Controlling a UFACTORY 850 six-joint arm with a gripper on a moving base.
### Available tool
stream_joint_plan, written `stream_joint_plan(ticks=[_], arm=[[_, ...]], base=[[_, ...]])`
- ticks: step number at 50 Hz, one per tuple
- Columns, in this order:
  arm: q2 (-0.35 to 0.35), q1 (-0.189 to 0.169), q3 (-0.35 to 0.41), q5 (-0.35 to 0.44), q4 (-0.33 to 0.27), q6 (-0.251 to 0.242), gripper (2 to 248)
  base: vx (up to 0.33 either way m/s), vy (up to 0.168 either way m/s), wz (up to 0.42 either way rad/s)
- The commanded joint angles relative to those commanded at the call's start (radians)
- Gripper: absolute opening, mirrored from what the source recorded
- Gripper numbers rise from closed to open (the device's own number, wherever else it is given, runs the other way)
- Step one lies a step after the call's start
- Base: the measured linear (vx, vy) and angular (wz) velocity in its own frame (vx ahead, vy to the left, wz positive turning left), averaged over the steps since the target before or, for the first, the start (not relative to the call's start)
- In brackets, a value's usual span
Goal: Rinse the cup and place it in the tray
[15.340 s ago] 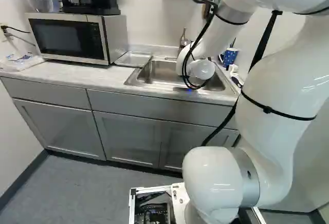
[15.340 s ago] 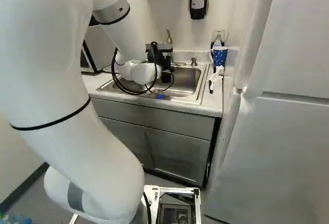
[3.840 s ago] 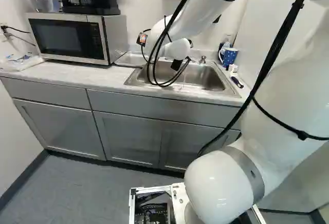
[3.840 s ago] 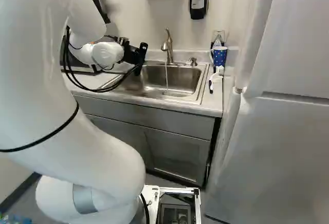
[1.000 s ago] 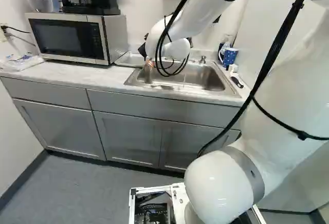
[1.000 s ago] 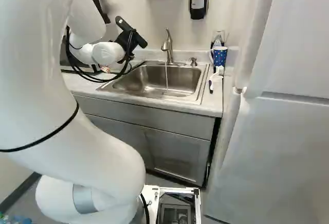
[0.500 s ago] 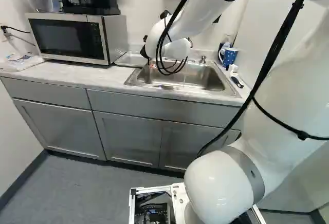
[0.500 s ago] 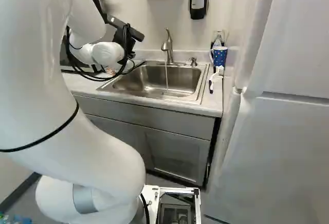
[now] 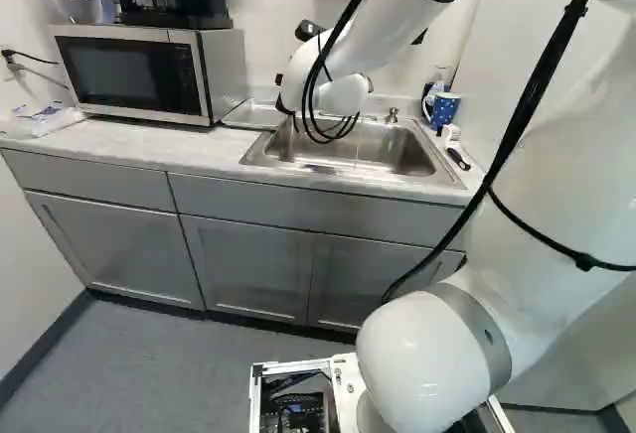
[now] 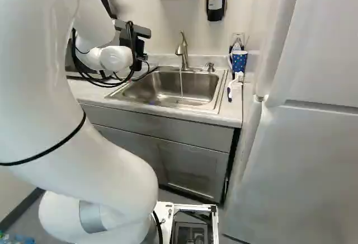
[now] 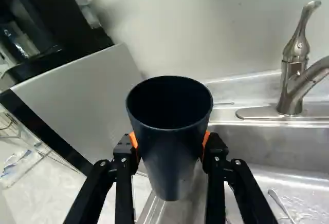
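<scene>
Cup [image 11: 172,154], dark and tapered, is grasped from two sides by the orange-padded fingers of the gripper [image 11: 169,142], its mouth up, near the end of the sink [image 10: 193,92] closest to the microwave [image 9: 129,73]. It is held clear of the water [image 10: 180,84], which is let run from the faucet [image 11: 294,80] into the basin.

The pickup is done. Whether the rinse is finished cannot be told: no drops can be made out on the cup, and its inside is too dark for any water to be seen. With the cup kept apart from the stream and toward the tray [image 9: 253,114], the job is judged to be in its later part, between rinsing and setting down. The placing is left to be done, and the water may have to be shut off.

The tray, shallow and low-walled, is set on the surface [image 9: 109,142] between the microwave and the sink; no cup can be made out in it, though part of it is blocked from view. In the sink, a thin metal utensil [image 11: 281,203] is seen on the wet bottom. Beyond the sink's other end, a blue dotted mug [image 10: 239,61] is stood near the wall, its contents hidden. If the cup is to be set in the tray, its narrow base should be brought down level, as it could be tipped by the tray's edge.
</scene>
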Motion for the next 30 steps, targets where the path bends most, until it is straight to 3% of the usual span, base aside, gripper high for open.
stream_joint_plan(ticks=[28, 30], arm=[[0.000, 0.000, 0.000, 0.000, 0.000, -0.296, 126], [0.000, 0.000, 0.000, 0.000, 0.000, -0.297, 126]], base=[[0.000, 0.000, 0.000], [0.000, 0.000, 0.000]])
